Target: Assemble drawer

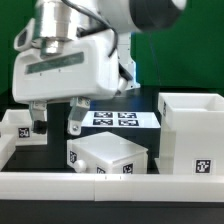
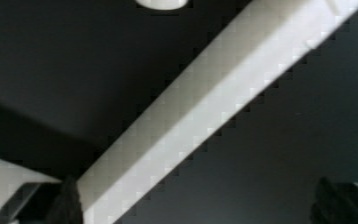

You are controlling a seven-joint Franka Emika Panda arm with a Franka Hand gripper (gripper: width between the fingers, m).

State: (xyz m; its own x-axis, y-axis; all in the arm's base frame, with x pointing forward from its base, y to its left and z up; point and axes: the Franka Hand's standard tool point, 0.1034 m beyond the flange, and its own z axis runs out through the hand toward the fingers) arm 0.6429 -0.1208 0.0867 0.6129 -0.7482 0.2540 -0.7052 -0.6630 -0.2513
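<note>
White plastic parts lie spread over the black bench (image 1: 45,150), none of them joined yet. The tall casing (image 1: 192,130) stands at the exterior view's right, its open top up. One tray (image 1: 108,155) sits apart from it, near the front rail (image 1: 100,188) and turned askew to it. A half-seen tagged part (image 1: 15,125) lies at the exterior view's left edge; we cannot tell whether it is the other tray. The marker board (image 1: 112,118) lies flat behind the tray.

We see the gripper (image 1: 56,122) hanging above the bench between that left part and the tray, its jaws spread wide and holding nothing. In the wrist view the gripper (image 2: 194,200) looks down on a white strip (image 2: 194,110) that runs slantwise over the black surface and passes close by one fingertip; we cannot say which part the strip belongs to. A small round white thing (image 2: 158,4) shows at the frame edge, possibly a knob.

We judge the assembly barely begun. The risks lie in the grasp to come. If the gripper descends as it stands, one finger may land on the strip rather than beside it and shove the part away. A pinch on a thin tray wall off its middle could let the tray swing. A tray brought skewed to the casing would likely jam or push the casing along the bench.
</note>
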